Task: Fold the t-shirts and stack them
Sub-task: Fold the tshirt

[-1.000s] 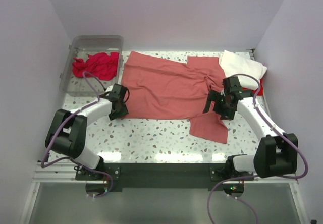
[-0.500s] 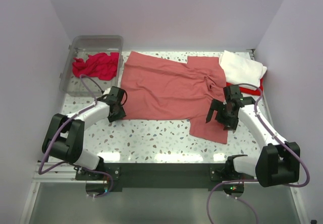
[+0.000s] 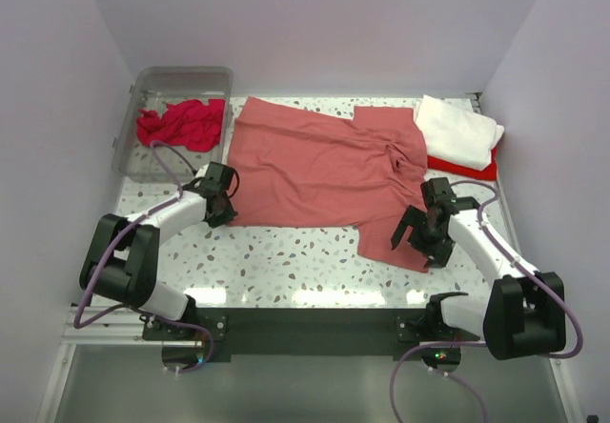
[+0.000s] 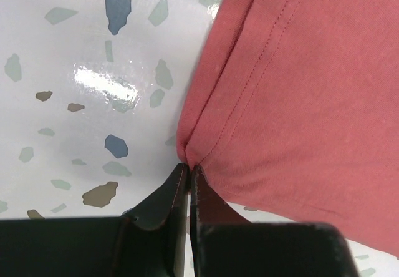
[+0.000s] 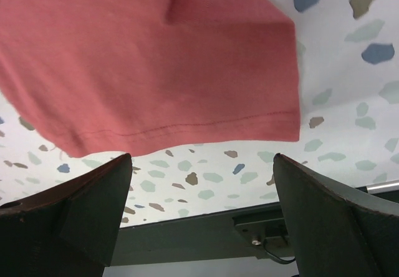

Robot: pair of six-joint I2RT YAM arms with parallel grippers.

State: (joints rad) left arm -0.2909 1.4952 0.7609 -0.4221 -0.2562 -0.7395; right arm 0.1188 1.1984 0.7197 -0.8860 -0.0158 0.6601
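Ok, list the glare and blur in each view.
Top external: evenly lit and sharp, pale reflections along the near edge of the table. Left wrist: glare patches on the table, stitching on the coral-red shirt crisp. Right wrist: shirt hem slightly soft, the camera's own fingers dark and shadowed.

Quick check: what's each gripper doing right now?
Left gripper: closed, pinching the edge of the coral-red shirt.
Right gripper: open, holding nothing, above that shirt's corner.

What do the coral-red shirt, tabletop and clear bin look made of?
Large faded coral-red t-shirt: soft matte knit cloth, probably cotton jersey; stitched hem, folds. Speckled white tabletop: hard glossy terrazzo-look surface; glare spots. Clear bin: likely rigid transparent plastic.
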